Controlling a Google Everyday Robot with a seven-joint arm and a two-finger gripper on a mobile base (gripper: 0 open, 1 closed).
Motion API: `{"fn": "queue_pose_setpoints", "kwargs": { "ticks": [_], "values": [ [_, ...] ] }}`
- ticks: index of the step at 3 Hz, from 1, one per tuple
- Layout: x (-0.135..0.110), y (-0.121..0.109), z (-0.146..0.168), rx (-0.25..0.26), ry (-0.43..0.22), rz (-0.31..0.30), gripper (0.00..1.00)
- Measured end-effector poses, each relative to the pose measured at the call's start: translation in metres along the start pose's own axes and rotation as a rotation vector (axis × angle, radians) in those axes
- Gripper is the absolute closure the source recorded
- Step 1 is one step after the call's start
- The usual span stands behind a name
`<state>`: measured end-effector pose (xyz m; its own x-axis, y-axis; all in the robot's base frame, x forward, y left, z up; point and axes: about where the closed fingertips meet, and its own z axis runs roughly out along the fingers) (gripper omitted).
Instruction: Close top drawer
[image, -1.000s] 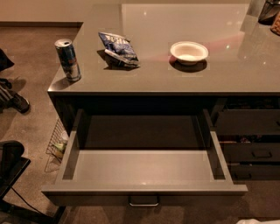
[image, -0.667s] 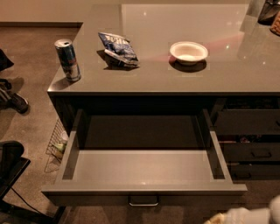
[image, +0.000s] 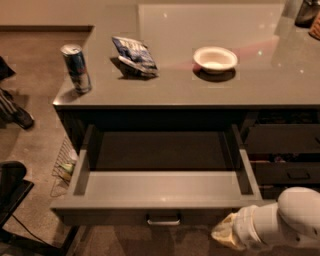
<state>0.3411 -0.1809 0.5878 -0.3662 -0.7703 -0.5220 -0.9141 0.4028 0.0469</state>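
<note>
The top drawer (image: 160, 192) is pulled far out from under the counter. Its light grey inner box is empty. Its dark front faces me at the bottom, with a small metal bar pull (image: 163, 219) at the centre. My white arm comes in at the bottom right, and the gripper (image: 225, 236) is at its pale tip. It sits low, just below the right part of the drawer front. It does not touch the pull.
On the counter (image: 280, 80) stand a can (image: 76, 68), a crumpled snack bag (image: 134, 55) and a white bowl (image: 215, 59). More dark drawer fronts (image: 285, 150) are at the right. A wire basket (image: 64, 162) sits on the floor at the left, beside a dark chair (image: 12, 192).
My arm has come into view at the bottom right and moved left toward the drawer front. The drawer has moved in a little.
</note>
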Motion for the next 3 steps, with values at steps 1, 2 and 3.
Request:
{"fn": "queue_pose_setpoints", "kwargs": {
  "ticks": [1, 2, 3],
  "values": [
    [0.000, 0.002, 0.000, 0.000, 0.000, 0.000, 1.00],
    [-0.018, -0.028, 0.000, 0.014, 0.000, -0.035, 1.00],
    [-0.056, -0.105, -0.002, 0.037, -0.021, -0.112, 1.00]
  ]
}}
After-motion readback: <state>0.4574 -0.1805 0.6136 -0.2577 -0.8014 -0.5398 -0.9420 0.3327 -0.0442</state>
